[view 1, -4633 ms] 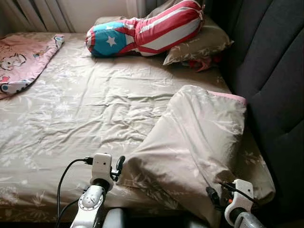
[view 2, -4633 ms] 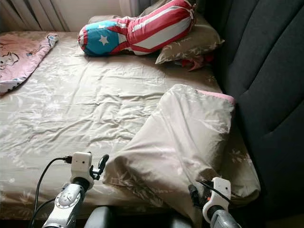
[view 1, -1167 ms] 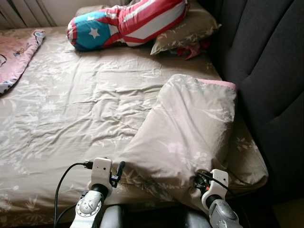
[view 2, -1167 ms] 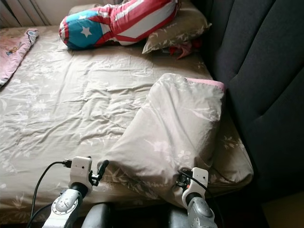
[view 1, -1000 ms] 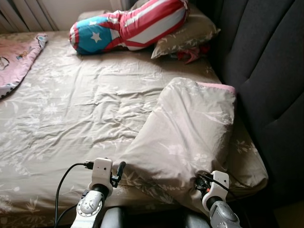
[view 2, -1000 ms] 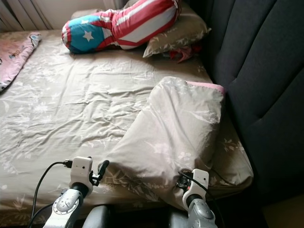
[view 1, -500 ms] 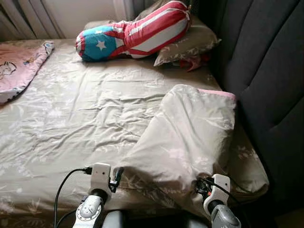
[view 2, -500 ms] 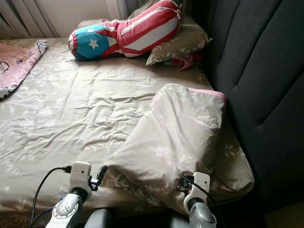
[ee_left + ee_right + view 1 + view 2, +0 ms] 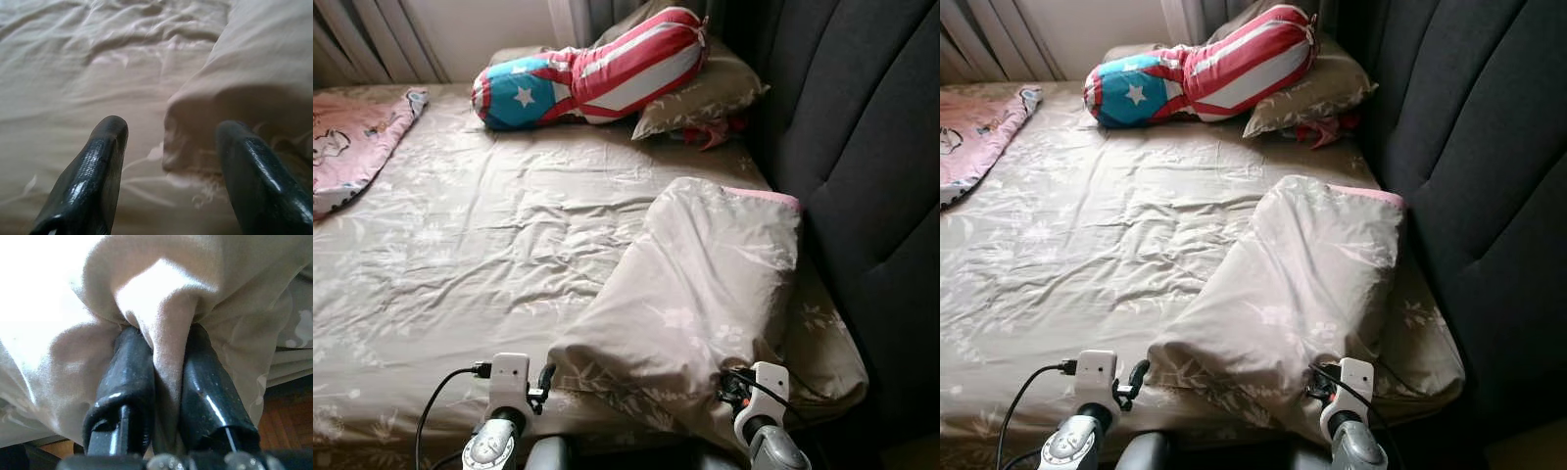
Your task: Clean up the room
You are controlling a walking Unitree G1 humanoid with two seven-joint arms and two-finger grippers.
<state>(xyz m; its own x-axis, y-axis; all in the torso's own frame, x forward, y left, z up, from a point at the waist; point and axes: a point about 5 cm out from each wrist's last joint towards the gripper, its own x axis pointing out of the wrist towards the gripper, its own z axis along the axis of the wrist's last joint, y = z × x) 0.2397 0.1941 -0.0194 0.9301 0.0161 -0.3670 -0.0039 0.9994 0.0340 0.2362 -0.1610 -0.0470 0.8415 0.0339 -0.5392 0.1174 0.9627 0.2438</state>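
Note:
A beige floral pillow lies slanted on the bed's right side, its far end against the dark headboard. My right gripper is at the pillow's near right corner and is shut on a fold of its fabric. The wrist view shows the cloth pinched between the two black fingers. My left gripper hovers low by the pillow's near left corner, open. That corner sits between its spread fingertips without being touched.
A stars-and-stripes bolster rests on another beige pillow at the bed's far end, with a red item beside it. A pink blanket lies at far left. Wrinkled beige sheet covers the middle.
My left gripper has sunk lower toward the bed's near edge, by the pillow's left corner. The right gripper stays shut on the pillow fabric. The camera has shifted slightly.

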